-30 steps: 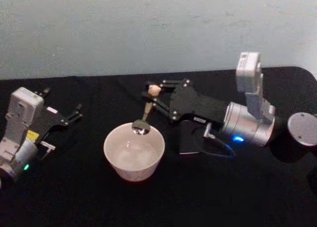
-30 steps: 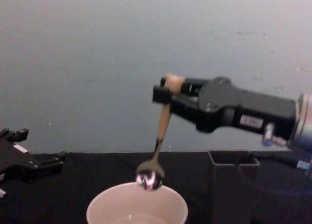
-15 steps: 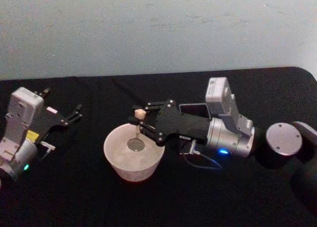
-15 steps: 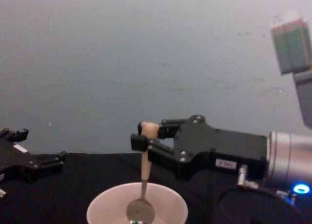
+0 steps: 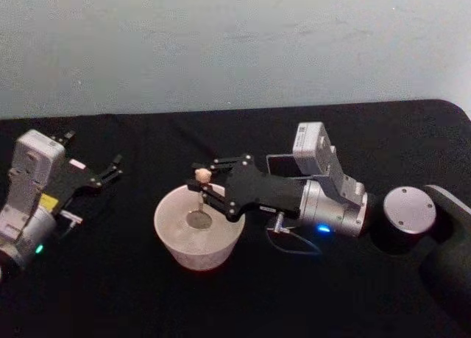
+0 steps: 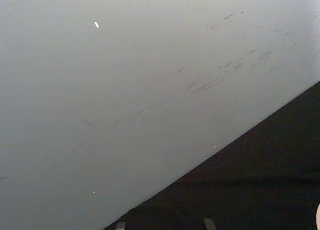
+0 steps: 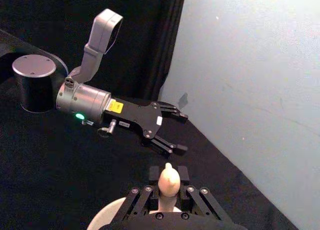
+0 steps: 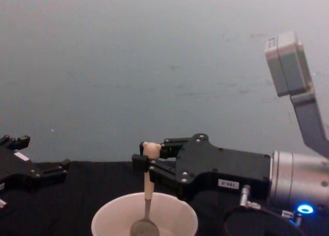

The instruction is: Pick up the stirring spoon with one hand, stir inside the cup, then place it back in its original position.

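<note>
The table [image 5: 147,301] lies under a matt black cloth with no sheen. The cup [image 5: 184,253] is smooth and matt cream; ceramic or plastic, I cannot tell. The stirring spoon [image 8: 148,187] has a matt beige handle and a bowl of polished metal that reflects dully. The right hand [image 5: 200,182] is matt black plastic dotted with small metal screw heads and bears a white label like paper. Its wrist is a silver metal cylinder with a soft brushed sheen. The left hand [image 5: 94,149] is the same matt black, backed by smooth light grey housing. The far wall [image 6: 125,89] is pale matt paint, faintly scuffed.
</note>
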Robot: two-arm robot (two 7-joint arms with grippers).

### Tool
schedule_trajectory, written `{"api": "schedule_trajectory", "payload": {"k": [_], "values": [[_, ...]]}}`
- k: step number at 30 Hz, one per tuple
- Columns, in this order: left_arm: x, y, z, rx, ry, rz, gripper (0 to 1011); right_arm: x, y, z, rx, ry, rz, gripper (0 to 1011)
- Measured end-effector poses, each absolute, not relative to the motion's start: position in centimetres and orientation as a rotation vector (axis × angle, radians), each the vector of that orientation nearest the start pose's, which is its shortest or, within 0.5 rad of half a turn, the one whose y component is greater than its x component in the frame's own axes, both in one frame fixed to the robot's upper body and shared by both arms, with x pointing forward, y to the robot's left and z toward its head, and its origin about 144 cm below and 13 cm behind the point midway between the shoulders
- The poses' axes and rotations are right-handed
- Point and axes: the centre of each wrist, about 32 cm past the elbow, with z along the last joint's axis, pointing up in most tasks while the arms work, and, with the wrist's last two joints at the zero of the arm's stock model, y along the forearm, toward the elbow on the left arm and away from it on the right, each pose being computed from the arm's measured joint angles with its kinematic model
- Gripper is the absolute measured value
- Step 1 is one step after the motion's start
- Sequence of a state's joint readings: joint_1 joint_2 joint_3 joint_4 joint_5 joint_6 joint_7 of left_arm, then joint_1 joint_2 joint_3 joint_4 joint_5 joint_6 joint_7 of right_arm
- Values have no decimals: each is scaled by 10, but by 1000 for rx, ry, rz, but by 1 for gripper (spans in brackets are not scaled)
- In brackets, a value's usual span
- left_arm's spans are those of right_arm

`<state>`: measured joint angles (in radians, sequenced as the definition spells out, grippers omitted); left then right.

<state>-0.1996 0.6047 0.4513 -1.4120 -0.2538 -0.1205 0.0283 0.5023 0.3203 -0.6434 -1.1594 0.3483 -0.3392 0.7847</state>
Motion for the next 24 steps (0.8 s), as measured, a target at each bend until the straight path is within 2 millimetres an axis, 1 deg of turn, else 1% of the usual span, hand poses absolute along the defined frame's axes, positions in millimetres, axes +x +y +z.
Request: {"api": "schedule_trajectory", "payload": {"k": [5,14,21,24], "values": [[489,310,1140,304,-285,1248,1001,562,-193,1157,-38,-273,-336,212],[489,310,1140,304,-285,1248,1001,559,-206,1159,-43,-269,-367,212],[489,310,1140,305,-285,1248,1001,549,-217,1160,-35,-250,-375,212],[489,310,1140,304,-285,1248,1002,545,-218,1161,-31,-244,-370,212]]}}
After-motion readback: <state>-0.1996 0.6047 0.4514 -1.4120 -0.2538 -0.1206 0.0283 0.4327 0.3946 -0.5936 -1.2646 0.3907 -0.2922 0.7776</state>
